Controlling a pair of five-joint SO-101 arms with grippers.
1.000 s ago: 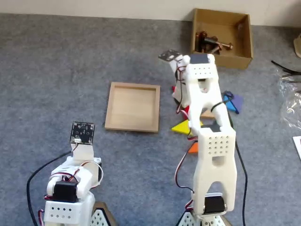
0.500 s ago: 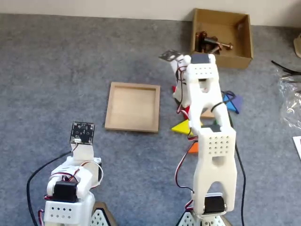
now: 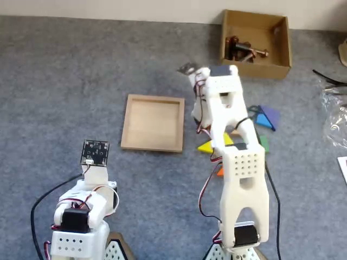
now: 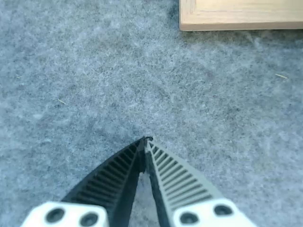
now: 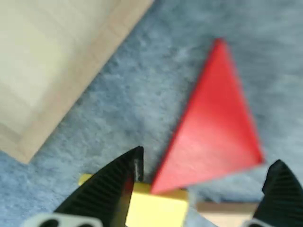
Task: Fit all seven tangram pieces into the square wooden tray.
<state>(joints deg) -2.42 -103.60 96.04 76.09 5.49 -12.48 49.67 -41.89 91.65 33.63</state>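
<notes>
The square wooden tray (image 3: 153, 123) lies empty on the grey carpet. Just right of it, my right arm (image 3: 227, 124) hangs over the loose tangram pieces. My right gripper (image 5: 207, 166) is open, one finger on each side of the red triangle (image 5: 213, 123), which lies flat beside the tray's edge (image 5: 71, 90). A yellow piece (image 5: 154, 208) and a tan piece (image 5: 222, 210) sit just in front of the red one. The yellow triangle (image 3: 206, 146), orange piece (image 3: 221, 171), blue piece (image 3: 264, 120), purple piece (image 3: 272, 115) and green piece (image 3: 263, 142) surround the arm. My left gripper (image 4: 144, 142) is shut and empty, just short of a tray corner (image 4: 236, 19).
A cardboard box (image 3: 255, 37) holding small objects stands at the back right. Clear plastic wrap (image 3: 336, 116) and black cables lie at the right edge. The left arm's base (image 3: 81, 216) sits at the front left, with open carpet left of the tray.
My right arm has swung a little to the left, toward the tray. The left arm has stayed still.
</notes>
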